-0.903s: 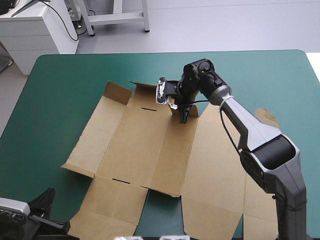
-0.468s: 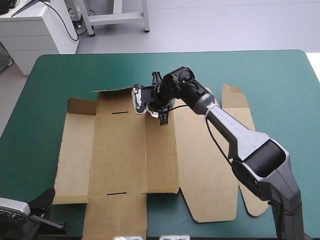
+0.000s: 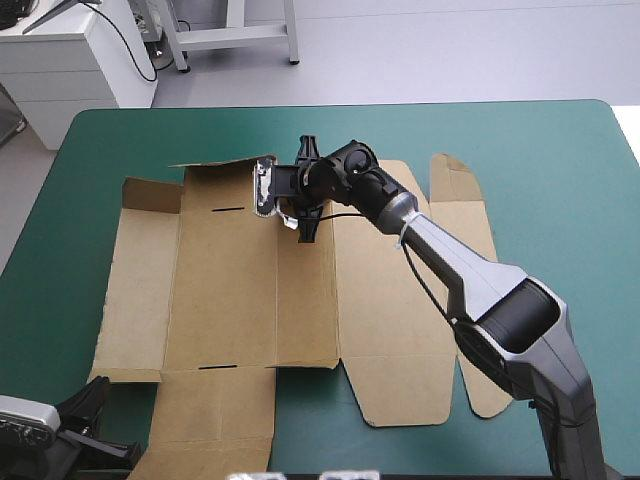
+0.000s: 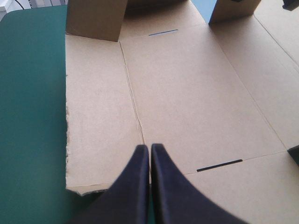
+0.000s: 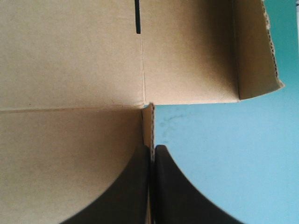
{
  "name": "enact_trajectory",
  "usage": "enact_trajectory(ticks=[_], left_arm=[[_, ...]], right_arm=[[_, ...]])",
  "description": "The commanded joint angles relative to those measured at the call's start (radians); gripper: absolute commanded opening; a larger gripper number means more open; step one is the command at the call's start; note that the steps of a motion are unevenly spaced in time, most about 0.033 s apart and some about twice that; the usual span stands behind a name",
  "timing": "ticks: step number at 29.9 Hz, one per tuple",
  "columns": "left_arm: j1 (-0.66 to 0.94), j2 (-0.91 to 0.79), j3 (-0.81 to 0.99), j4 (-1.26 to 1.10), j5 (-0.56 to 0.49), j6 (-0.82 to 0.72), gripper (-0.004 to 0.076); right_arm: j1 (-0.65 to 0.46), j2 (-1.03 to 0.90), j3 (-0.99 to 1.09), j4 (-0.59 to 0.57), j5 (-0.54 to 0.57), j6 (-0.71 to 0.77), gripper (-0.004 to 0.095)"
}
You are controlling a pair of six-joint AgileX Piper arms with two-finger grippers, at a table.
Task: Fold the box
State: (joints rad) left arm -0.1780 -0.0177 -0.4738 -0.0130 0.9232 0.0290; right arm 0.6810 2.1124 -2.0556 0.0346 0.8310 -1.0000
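One sheet, two claws, one pinch at the far edge

One teal-green worktop [image 3: 540, 170] fills the scene, with pale grey floor [image 3: 450, 50] beyond its far edge and a white cabinet [image 3: 70, 60] off the far left corner. Count it up: one box [image 3: 230, 290], two claws, and two dark slits in the board, one [image 3: 228, 210] toward the far edge and one [image 3: 215, 367] toward the near.

Starting at the left, the left claw [image 4: 150, 148] sits by the near left corner. Its fingers are pressed together into a single point, tips at the box's near edge, and the sheet stretches away ahead of it. The box lies opened out and mostly flat across the left and middle of the worktop. At its far left a small flap [image 3: 150, 193] and a wider far flap [image 3: 222, 172] are tipped up.

Moving across, the right arm [image 3: 470, 270] reaches in from the near right, and the right claw [image 3: 310, 228] is down on the far edge near the sheet's middle. Its fingers are all but closed, pinching the box. A thin board edge runs between them, with brown panel on one side and bare teal-green cover on the other. Further right, a round-tipped flap [image 3: 452, 180] lies flat toward the far edge.
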Motion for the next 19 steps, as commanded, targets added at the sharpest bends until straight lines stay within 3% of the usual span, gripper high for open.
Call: enact_trajectory(ticks=[1, 11, 14, 19], left_arm=[[0.0, 0.0, -0.022, -0.005, -0.074, -0.006, -0.0008], [0.0, 0.0, -0.022, -0.005, -0.074, -0.006, -0.0008], [0.0, 0.0, -0.022, -0.005, -0.074, -0.006, -0.0008], [0.0, 0.0, -0.022, -0.005, -0.074, -0.006, -0.0008]], right_arm=[[-0.009, -0.05, -0.037, -0.015, -0.036, 0.036, -0.0021], [-0.009, -0.047, -0.037, -0.069, -0.09, 0.186, 0.0013], [-0.009, -0.047, -0.037, -0.076, -0.09, 0.205, 0.0122], [-0.009, -0.047, -0.037, -0.076, -0.094, 0.22, 0.0427]])
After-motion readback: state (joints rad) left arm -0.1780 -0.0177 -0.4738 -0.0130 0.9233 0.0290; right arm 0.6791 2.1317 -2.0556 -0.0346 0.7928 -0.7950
